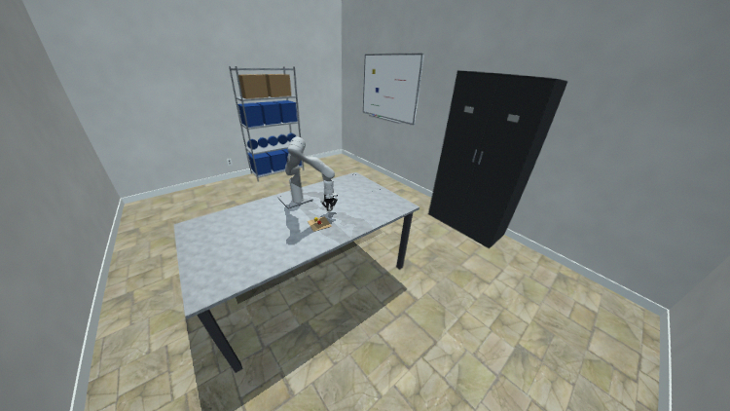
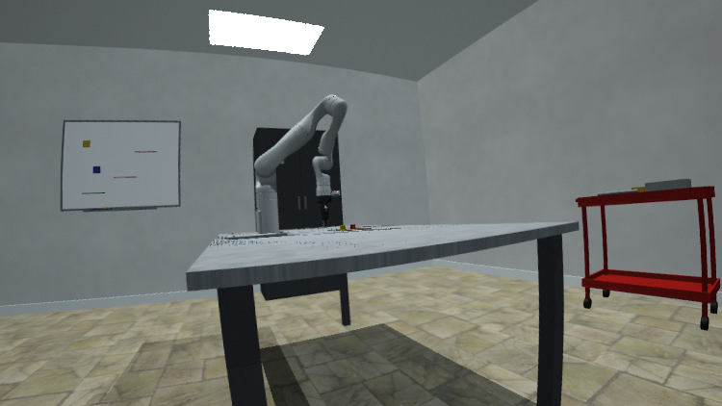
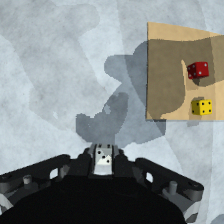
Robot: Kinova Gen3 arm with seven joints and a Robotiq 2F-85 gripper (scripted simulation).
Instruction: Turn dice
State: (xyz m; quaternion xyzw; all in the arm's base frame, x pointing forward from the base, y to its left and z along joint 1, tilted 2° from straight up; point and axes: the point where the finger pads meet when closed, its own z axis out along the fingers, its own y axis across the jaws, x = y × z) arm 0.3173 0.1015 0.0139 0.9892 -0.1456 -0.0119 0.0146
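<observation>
I see the tool (image 3: 103,161) clamped on a white die (image 3: 103,158) at lower centre; the red die (image 3: 198,70) and yellow die (image 3: 201,107) lie on the mat (image 3: 165,60), upper right.

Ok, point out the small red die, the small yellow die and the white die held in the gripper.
Small red die (image 3: 198,70), wrist view, on its top face.
Small yellow die (image 3: 201,107), wrist view, on its top face.
White die (image 3: 103,159), wrist view, on its visible face between the fingers.

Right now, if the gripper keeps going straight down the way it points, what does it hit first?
Probably the bare grey marbled table top. The gripper, shut on a small white die, points down beside the tan square mat, not over it, though height is unclear.
</observation>
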